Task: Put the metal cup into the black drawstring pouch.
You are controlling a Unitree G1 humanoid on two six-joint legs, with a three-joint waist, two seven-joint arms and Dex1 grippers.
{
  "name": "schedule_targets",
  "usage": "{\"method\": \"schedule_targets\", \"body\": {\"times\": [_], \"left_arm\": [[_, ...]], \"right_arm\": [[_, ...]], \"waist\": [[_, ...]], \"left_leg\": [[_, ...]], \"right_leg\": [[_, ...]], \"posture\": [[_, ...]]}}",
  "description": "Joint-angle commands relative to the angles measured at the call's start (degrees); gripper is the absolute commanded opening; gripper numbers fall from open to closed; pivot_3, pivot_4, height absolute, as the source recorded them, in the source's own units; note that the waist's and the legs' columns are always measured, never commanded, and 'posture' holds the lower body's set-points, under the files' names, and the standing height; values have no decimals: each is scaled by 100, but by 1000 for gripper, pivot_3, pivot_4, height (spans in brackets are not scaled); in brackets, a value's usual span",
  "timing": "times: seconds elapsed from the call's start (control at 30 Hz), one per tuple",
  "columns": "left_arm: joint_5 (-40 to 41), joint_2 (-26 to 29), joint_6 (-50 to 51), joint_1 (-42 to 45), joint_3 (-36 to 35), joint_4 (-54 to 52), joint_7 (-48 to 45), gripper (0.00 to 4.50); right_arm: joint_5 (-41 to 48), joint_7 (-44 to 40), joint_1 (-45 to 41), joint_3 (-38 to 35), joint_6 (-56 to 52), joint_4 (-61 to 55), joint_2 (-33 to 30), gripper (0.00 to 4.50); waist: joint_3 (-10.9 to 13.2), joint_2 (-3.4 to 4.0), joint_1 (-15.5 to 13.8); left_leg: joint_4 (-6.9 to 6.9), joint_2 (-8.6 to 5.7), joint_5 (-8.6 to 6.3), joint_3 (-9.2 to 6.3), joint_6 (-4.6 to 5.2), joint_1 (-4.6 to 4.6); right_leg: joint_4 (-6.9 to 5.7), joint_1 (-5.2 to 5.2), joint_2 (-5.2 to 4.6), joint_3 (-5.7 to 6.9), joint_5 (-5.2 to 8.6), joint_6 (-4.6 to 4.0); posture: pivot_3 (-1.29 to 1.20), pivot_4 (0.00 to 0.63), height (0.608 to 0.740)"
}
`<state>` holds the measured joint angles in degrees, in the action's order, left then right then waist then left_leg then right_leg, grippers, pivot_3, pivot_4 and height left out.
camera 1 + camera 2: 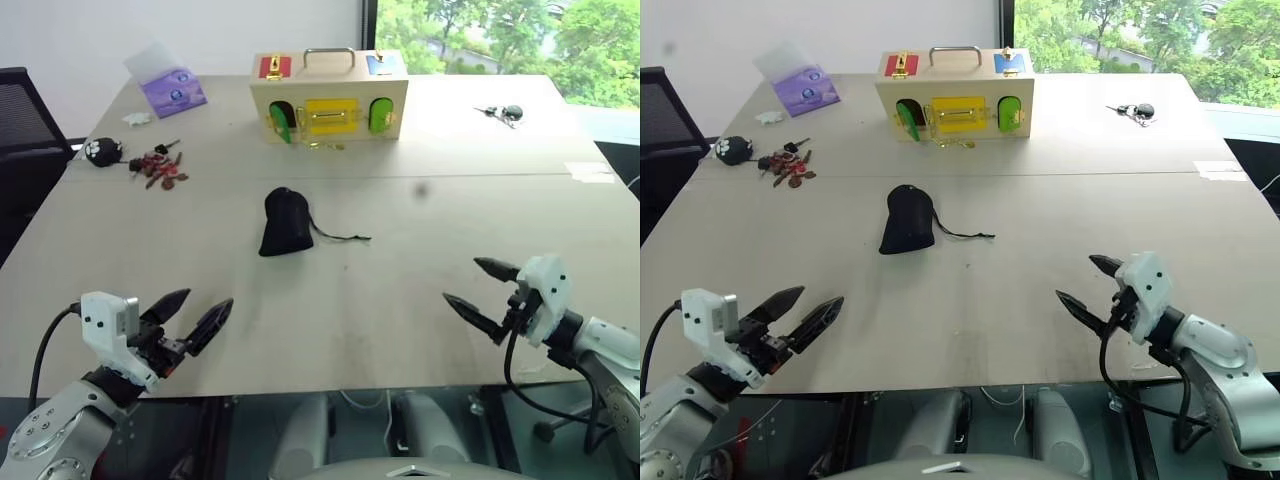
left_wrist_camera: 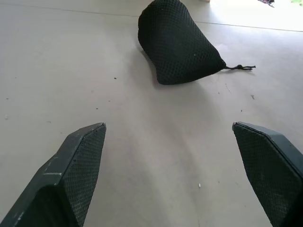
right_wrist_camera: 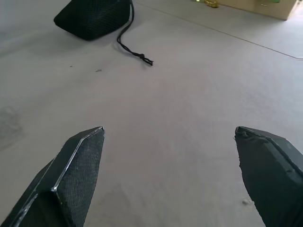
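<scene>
The black drawstring pouch [image 1: 286,222] lies bulging in the middle of the table, its thin cord [image 1: 340,237] trailing to the right. The left wrist view looks straight at the pouch [image 2: 177,42], and the right wrist view catches its edge [image 3: 93,18] with the cord. The metal cup is out of view. My left gripper [image 1: 200,312] hovers open at the table's near left edge, well short of the pouch. Over the near right edge my right gripper [image 1: 470,285] stands open too, with nothing between its fingers.
A wooden latch box [image 1: 328,95] with a metal handle stands at the back centre. Back left lie a purple tissue pack [image 1: 172,88], a black-and-white paw keychain [image 1: 101,151] and red keys [image 1: 160,168]. Another set of keys [image 1: 500,112] lies back right. A black chair [image 1: 25,130] stands left of the table.
</scene>
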<state>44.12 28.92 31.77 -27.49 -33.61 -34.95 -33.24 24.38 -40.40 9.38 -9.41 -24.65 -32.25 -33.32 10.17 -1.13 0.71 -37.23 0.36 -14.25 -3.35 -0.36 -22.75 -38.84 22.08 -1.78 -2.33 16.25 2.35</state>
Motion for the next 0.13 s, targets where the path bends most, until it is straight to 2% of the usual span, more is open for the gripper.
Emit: {"method": "schedule_targets", "body": {"times": [0.03,0.13], "left_arm": [[144,6,-90,72,-38,-138,24,4442],[267,17,15,132,47,-204,81,4442]], "right_arm": [[-148,265,-178,-54,222,93,111,4461],[-298,433,-324,-107,332,241,161,4461]], "waist": [[-2,-3,1],[-2,-2,1]], "left_leg": [[0,0,0,0,0,0],[-1,-1,0,2,0,0]], "right_leg": [[0,0,0,0,0,0],[0,0,1,0,0,0]], "posture": [[0,150,740],[0,150,740]]}}
